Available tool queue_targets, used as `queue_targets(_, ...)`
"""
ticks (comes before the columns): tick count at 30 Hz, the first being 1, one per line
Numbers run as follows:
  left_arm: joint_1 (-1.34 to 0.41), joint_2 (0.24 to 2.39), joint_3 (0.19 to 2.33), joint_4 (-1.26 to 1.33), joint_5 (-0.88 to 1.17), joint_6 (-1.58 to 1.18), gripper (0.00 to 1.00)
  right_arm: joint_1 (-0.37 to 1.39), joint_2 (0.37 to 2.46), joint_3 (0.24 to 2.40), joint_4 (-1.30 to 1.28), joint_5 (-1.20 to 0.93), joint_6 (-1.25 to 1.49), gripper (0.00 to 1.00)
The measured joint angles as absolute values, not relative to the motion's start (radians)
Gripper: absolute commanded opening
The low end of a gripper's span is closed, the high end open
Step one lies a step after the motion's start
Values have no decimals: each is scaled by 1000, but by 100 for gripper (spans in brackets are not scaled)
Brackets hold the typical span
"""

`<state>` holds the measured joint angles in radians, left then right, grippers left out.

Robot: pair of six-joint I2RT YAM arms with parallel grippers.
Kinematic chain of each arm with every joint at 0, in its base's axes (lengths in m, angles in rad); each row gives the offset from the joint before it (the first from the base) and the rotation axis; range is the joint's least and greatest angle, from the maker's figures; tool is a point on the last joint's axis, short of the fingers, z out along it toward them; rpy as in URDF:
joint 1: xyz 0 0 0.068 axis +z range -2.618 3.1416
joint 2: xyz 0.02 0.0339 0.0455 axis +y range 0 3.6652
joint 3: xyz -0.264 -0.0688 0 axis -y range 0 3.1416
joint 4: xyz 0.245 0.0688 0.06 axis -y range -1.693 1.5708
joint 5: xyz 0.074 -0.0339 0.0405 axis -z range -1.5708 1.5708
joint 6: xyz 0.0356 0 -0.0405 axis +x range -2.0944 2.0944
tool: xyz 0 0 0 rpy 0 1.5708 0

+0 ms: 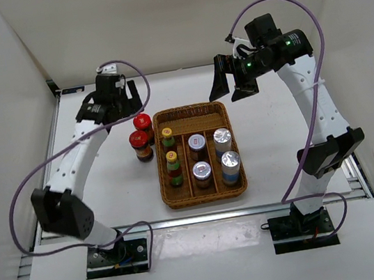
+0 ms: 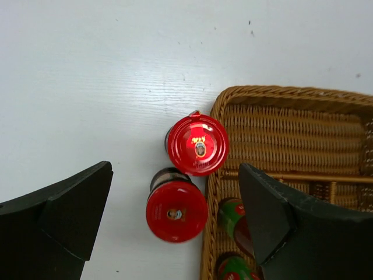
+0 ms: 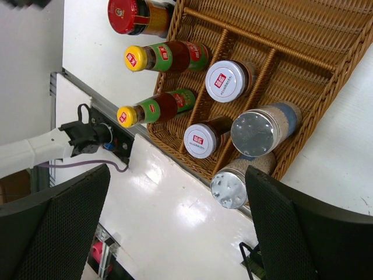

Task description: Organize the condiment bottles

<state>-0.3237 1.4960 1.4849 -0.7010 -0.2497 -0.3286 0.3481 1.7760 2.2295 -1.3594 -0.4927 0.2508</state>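
Condiment bottles (image 1: pixel 201 171): six in wicker tray (image 1: pixel 189 108), red-lidded jars (image 1: pixel 141 145) beside it; your left tool (image 2: pixel 175 198), right tool (image 3: pixel 178 204) apart, empty.

Shows a brown wicker divided tray (image 3: pixel 326 35) on a white table (image 3: pixel 344 151). Holds two yellow-capped bottles (image 3: pixel 169 57) (image 3: pixel 157 108) in one compartment, two white-lidded jars (image 3: pixel 224 81) (image 3: pixel 200 140) in the next, two silver-topped jars (image 3: pixel 254 133) (image 3: pixel 229 188) in the third. Outside the rim, beside the bottles, one red-lidded jar (image 3: pixel 123 13). Frames everything between the black fingers (image 3: pixel 64 221) of the right gripper (image 3: pixel 178 175), wide apart, gripping nothing.
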Motion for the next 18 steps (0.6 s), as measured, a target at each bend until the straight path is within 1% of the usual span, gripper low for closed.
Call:
queue_targets(3,-310,1602,1512,-687,-189,-295,100,348,1776,2230,-1359,-489,250,100)
queue_targets(8,-311,1720,1523,-669,-121,-269,100,348,1776,2230,-1359,-469,250,100)
queue_targets(13,-311,1763,1523,-669,-92,-270,100,348,1776,2231,-1359,-445,250,100)
queue_targets(14,-311,1770,1523,-669,-89,-270,96,348,1776,2231,-1359,-440,250,100)
queue_targets(16,-311,1780,1523,-667,-88,-271,93,348,1776,2238,-1359,-434,250,100)
queue_targets(17,-311,1786,1523,-665,-88,-271,88,348,1776,2241,-1360,-430,250,100)
queue_targets(18,-311,1792,1523,-664,-88,-273,88,348,1776,2244,-1359,-429,250,100)
